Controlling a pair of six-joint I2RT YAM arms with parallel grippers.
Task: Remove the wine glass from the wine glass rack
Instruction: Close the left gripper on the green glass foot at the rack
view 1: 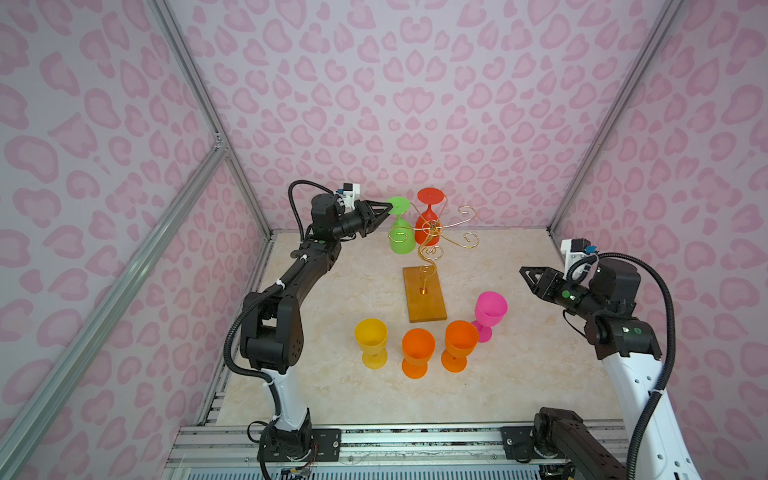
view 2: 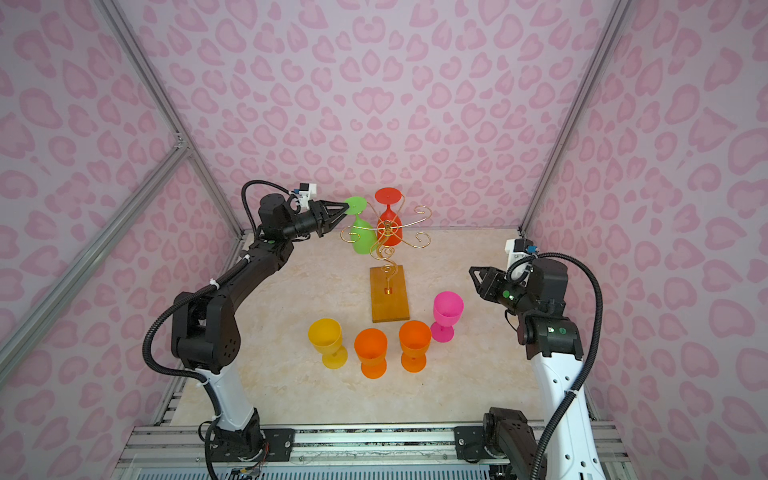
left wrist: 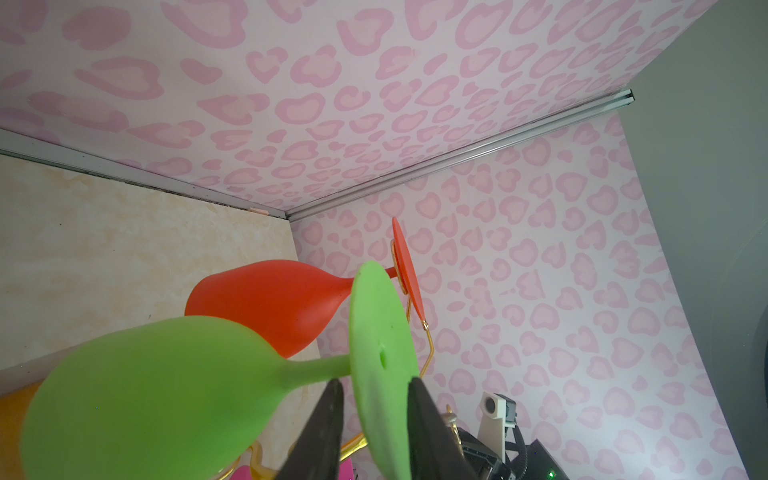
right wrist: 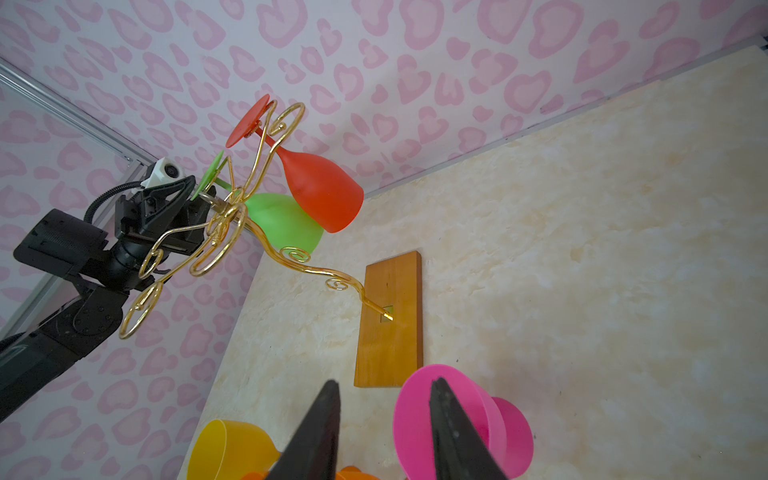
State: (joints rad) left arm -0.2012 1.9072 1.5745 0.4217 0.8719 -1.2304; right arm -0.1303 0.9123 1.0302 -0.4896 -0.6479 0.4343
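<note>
The left gripper [view 1: 388, 206] is sitting at the far left of the wine glass rack [view 1: 432, 237]. Its fingers [left wrist: 328, 419] are straddling the foot of the green wine glass [view 1: 401, 239], which is hanging upside down on the rack, just beside the red wine glass [view 1: 430, 195]. Pinching or only bracketing? Can't tell. The right gripper [view 1: 523, 271] is hovering on the right, released and empty, near the pink glass [view 1: 490, 309] standing on the table [view 1: 519, 365].

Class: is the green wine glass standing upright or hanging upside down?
Hanging upside down: the green wine glass has its foot on top and its bowl below, up at the wine glass rack.
</note>
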